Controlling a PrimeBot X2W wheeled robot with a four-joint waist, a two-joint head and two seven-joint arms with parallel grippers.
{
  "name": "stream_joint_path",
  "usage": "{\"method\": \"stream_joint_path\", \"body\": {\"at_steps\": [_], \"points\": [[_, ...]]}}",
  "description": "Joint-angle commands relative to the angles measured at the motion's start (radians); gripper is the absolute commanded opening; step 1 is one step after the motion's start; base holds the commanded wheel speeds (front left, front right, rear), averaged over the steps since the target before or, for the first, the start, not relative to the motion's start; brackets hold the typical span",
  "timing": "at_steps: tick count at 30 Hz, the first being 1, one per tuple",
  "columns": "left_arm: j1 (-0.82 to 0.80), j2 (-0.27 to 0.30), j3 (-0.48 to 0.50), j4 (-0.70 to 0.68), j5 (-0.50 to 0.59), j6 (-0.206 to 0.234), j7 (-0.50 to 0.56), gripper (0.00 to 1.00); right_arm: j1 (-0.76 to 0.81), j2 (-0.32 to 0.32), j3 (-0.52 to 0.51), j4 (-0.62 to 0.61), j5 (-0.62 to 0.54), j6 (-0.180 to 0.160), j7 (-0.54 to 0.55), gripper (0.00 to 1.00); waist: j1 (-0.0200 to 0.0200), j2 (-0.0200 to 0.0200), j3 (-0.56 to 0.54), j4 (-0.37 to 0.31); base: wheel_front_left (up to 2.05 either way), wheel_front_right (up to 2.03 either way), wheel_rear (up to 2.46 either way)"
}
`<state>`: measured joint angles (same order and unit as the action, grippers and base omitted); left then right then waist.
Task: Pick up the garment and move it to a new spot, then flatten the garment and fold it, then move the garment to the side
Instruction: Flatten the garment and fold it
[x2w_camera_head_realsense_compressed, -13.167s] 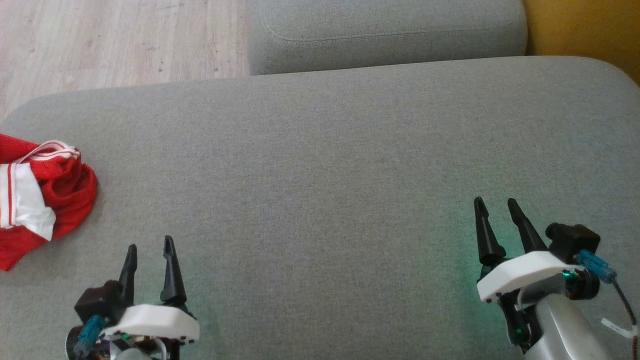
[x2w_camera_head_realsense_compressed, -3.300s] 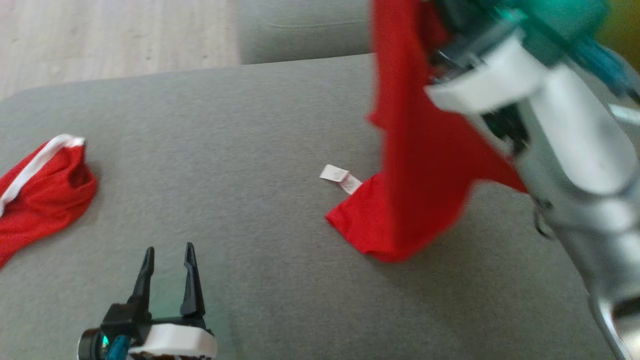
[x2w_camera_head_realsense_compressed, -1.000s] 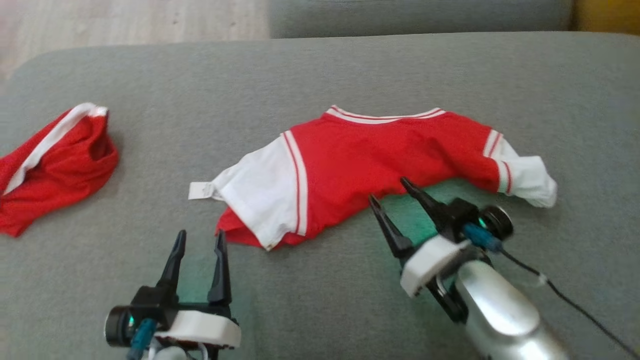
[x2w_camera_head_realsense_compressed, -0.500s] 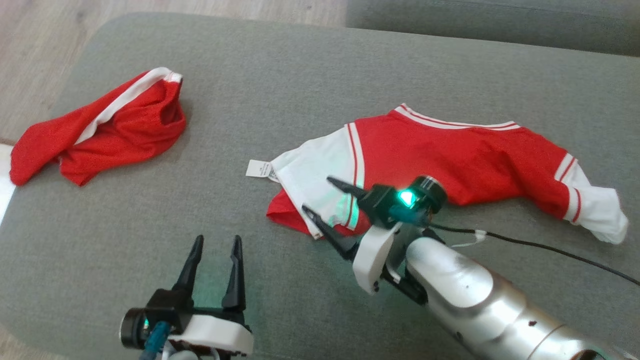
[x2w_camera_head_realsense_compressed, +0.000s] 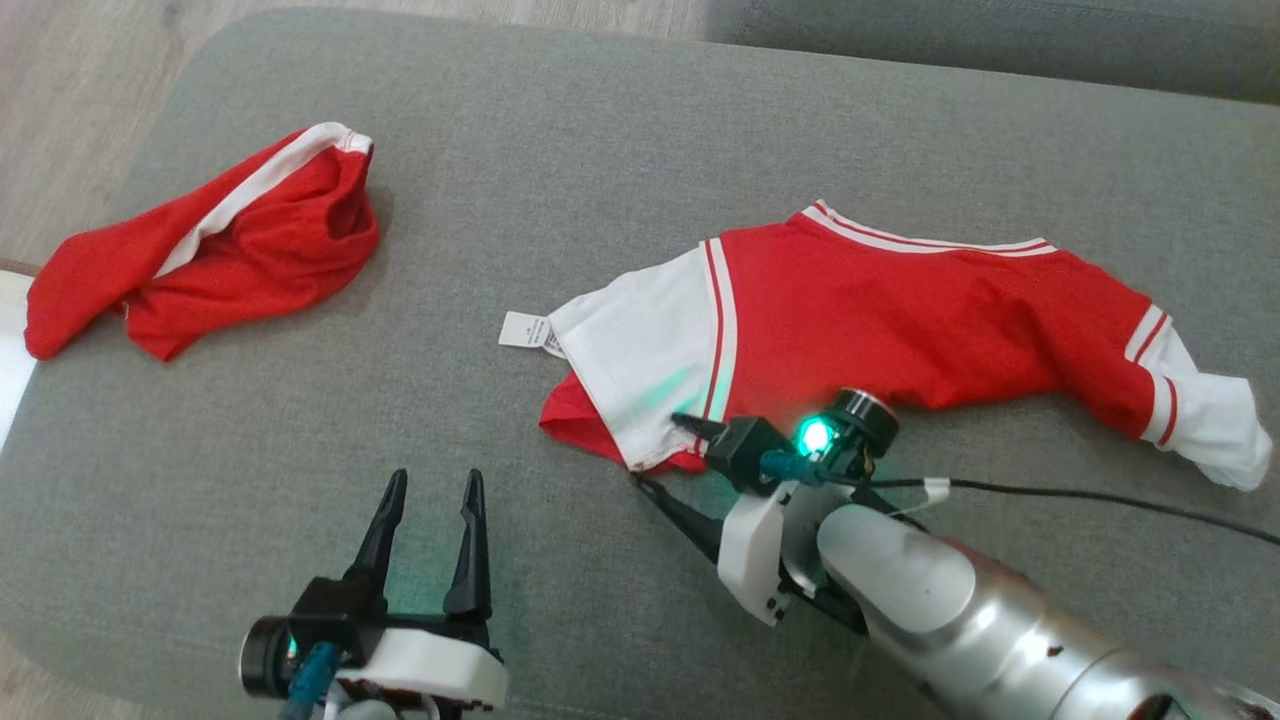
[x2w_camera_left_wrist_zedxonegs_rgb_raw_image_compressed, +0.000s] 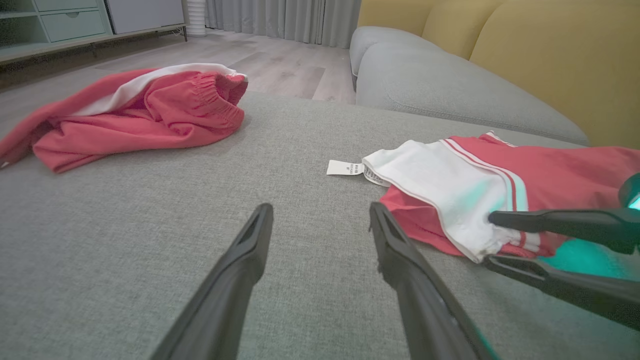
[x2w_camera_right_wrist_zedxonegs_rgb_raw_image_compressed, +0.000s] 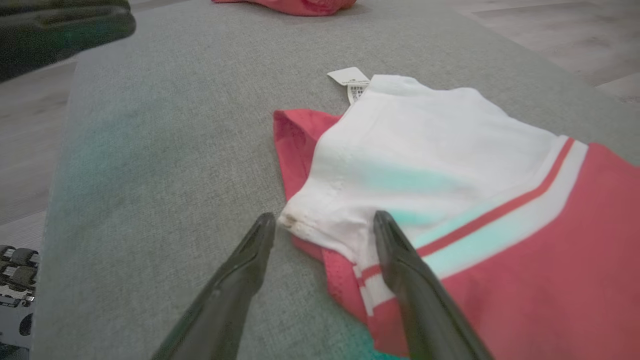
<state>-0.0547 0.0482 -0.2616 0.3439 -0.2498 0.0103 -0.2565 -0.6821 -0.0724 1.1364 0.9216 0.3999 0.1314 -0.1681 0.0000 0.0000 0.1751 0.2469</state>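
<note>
grey cushion (x2w_camera_head_realsense_compressed: 560, 150), red-white shirt (x2w_camera_head_realsense_compressed: 900, 320), its sleeve edge (x2w_camera_right_wrist_zedxonegs_rgb_raw_image_compressed: 320, 220) bracketed by splayed right gripper (x2w_camera_head_realsense_compressed: 660, 450), left gripper (x2w_camera_head_realsense_compressed: 435, 478) spread wide over bare fabric, red shorts (x2w_camera_head_realsense_compressed: 230, 250) near edge, wood floor (x2w_camera_head_realsense_compressed: 60, 80) beyond

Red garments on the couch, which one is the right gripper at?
The white-sleeved shirt: the right gripper stands open at its sleeve hem. The bunched shorts lie far left.

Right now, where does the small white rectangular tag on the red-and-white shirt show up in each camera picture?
Head view: the small white rectangular tag lies left of centre.
Left wrist view: the tag sits near the centre.
Right wrist view: the tag is upper middle.
Shared landmark: the white sleeve with red stripes, right beside the tag in all three.
</note>
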Motion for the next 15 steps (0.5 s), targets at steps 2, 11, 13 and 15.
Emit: {"method": "stream_joint_path", "body": {"at_steps": [2,11,13,15], "points": [[-0.022,0.002,0.030,-0.030,-0.012,0.008,-0.005,1.00,-0.031,0.022,0.004,-0.008,0.008,-0.001,-0.012,1.00,0.0000,0.0000,0.003,-0.001,0.00,0.00,0.00],[-0.029,0.002,0.032,-0.028,-0.015,0.009,-0.005,1.00,-0.040,0.022,0.026,0.013,0.028,-0.001,-0.022,0.72,0.0000,0.0000,0.018,0.001,0.00,0.00,0.00],[-0.029,0.002,0.033,-0.027,-0.015,0.008,-0.005,1.00,-0.042,0.022,0.028,0.014,0.033,-0.001,-0.025,0.55,0.0000,0.0000,0.021,0.002,0.00,0.00,0.00],[-0.030,0.002,0.033,-0.023,-0.017,0.009,-0.005,1.00,-0.044,0.022,0.034,0.016,0.036,-0.001,-0.024,0.26,0.0000,0.0000,0.022,0.003,0.00,0.00,0.00]]}}
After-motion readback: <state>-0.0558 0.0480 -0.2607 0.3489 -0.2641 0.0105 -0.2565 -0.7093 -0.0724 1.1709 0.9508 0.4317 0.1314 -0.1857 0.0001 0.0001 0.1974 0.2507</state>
